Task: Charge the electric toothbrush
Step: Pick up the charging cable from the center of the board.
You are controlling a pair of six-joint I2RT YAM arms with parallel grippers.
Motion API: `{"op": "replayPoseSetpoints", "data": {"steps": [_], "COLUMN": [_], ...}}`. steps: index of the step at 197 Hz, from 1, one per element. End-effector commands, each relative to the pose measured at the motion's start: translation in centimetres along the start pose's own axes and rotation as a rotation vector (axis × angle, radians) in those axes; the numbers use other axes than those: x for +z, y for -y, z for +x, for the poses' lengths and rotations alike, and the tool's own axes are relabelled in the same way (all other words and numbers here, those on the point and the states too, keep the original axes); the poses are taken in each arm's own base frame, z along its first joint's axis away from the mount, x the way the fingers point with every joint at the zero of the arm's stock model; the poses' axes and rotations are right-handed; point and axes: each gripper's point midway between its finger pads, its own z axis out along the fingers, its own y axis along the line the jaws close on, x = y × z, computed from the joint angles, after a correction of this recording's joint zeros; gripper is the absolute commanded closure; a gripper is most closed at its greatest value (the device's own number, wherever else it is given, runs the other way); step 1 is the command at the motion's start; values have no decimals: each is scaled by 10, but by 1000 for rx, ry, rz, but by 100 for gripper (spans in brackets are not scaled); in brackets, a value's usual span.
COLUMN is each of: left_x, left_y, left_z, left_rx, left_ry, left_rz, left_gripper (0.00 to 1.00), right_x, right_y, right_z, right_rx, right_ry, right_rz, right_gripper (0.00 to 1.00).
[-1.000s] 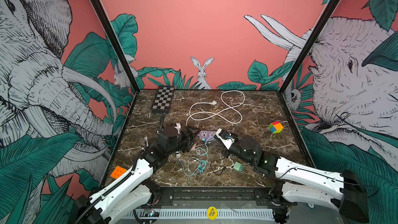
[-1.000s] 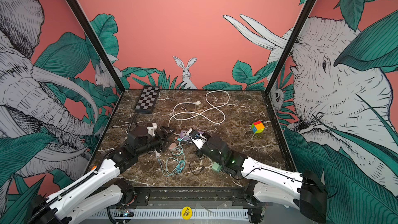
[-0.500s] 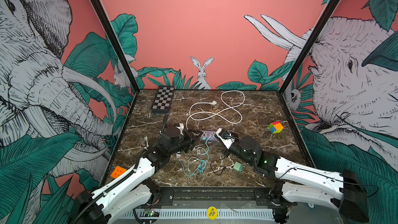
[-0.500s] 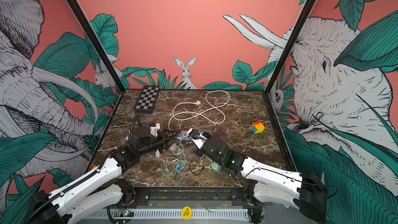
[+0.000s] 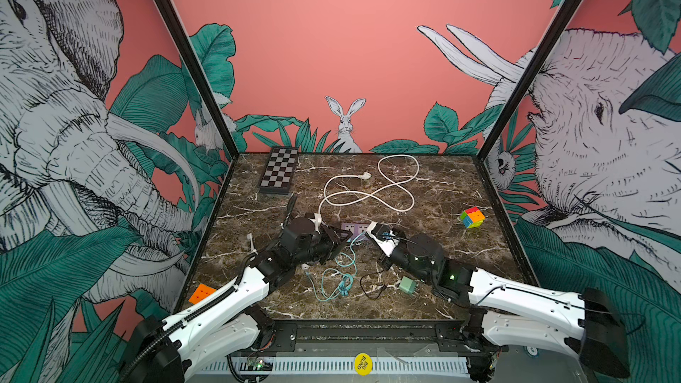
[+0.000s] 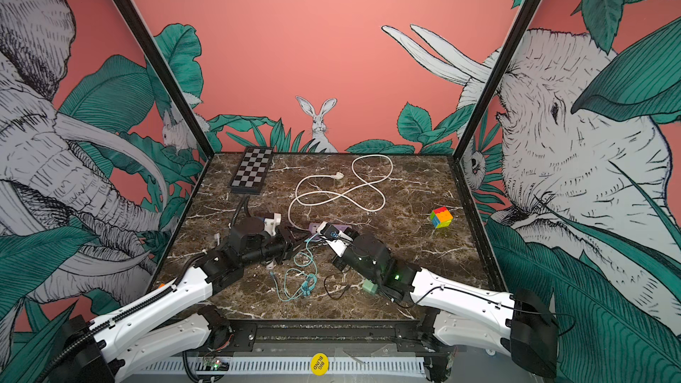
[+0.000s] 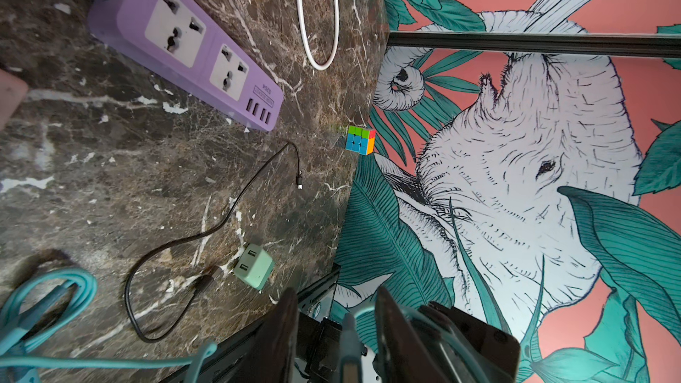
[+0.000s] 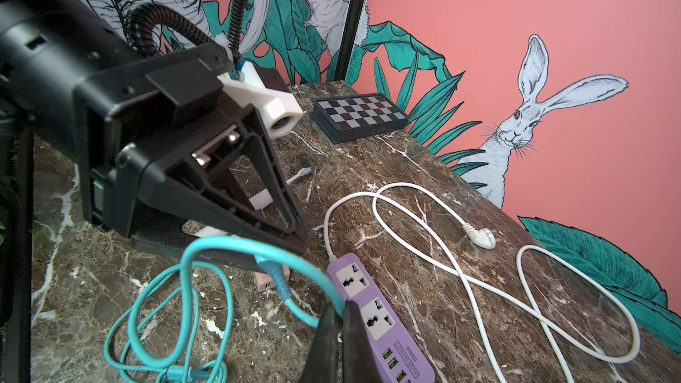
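Worktop (image 5: 442, 270) tally: 1 toothbrush, 1 power strip, 3 leads, 2 adapter blocks, 1 chessboard, 1 colour cube, 1 orange block, 2 arms.

Toothbrush (image 8: 299, 174): white, lies flat nr the worktop's left edge, behind the left arm. The right wrist view shows its brush head clear of the arm and part of its body through the arm's frame.

Power strip (image 7: 191, 49): purple, 2 sockets + 4 USB slots, mid-worktop, between the 2 tools. Its white cord (image 7: 301, 23) loops toward the back wall, w/ the plug end lying loose on the marble.

Teal cable (image 5: 344, 285): 1, mostly a loose tangle in front of the strip.

Right tool (image 8: 341, 326): fingers pressed together, clamped on the teal cable well above the strip.

Left tool (image 7: 335, 300): fingers apart, 1 each side of the teal cable's plug end, w/ a gap showing on both sides.

Black cable (image 7: 221, 223): 1, thin, curled on the worktop. One end is just beside the green adapter (image 7: 254, 265), which has 2 USB slots and sits close to the right arm.

Pink block (image 8: 267, 281): 1, below the left tool, just beside the strip.

Chessboard (image 5: 278, 173): back-left corner. Colour cube (image 5: 472, 217): right side, well apart from the rest. Orange block (image 5: 201, 293): front-left edge.
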Motion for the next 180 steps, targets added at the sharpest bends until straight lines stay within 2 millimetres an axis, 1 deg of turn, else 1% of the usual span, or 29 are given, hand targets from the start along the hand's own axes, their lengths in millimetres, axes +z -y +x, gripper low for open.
{"op": "replayPoseSetpoints", "data": {"steps": [1,17,54,124,162,180], "left_x": [-4,-4,-11,-11,-10,-11], "left_y": [16,15,9,17,16,16], "left_z": [1,1,-4,-6,-5,-5], "left_rx": [20,21,30,28,18,17], "left_ry": [1,5,39,56,49,50], "left_rz": [37,31,4,35,42,43], "left_gripper": [66,68,68,72,73,77], "right_x": [0,0,-2,-3,-3,-2], "right_y": [2,1,1,-1,0,0], "right_z": [-19,-17,-16,-18,-19,-18], "right_rx": [1,-1,-5,-3,0,0], "right_ry": [47,44,47,51,58,56], "right_rz": [7,7,5,-4,-2,-2], "right_gripper": [100,100,100,100,100,100]}}
